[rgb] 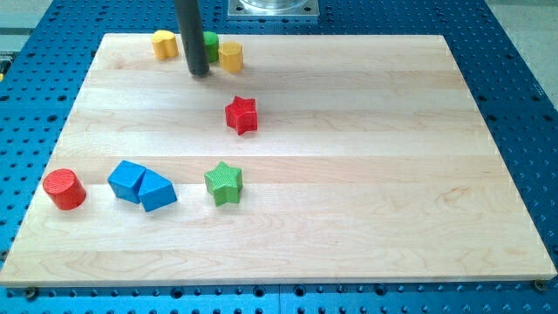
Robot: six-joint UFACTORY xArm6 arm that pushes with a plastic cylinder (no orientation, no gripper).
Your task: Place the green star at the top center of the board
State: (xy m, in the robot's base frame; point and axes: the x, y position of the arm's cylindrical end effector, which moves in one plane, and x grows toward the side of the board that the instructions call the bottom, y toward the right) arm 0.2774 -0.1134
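The green star [224,182] lies on the wooden board [366,174], left of centre in the lower half. My tip [199,73] rests near the view's top left, far above the star. It stands between a yellow block [164,43] on its left and a yellow block [230,56] on its right. A green block [211,44] sits just behind the rod, partly hidden by it. A red star [241,114] lies between my tip and the green star, a little to the right.
Two blue blocks [127,180] [156,191] touch each other left of the green star. A red cylinder [64,189] stands near the board's left edge. A metal mount [273,8] sits beyond the top edge.
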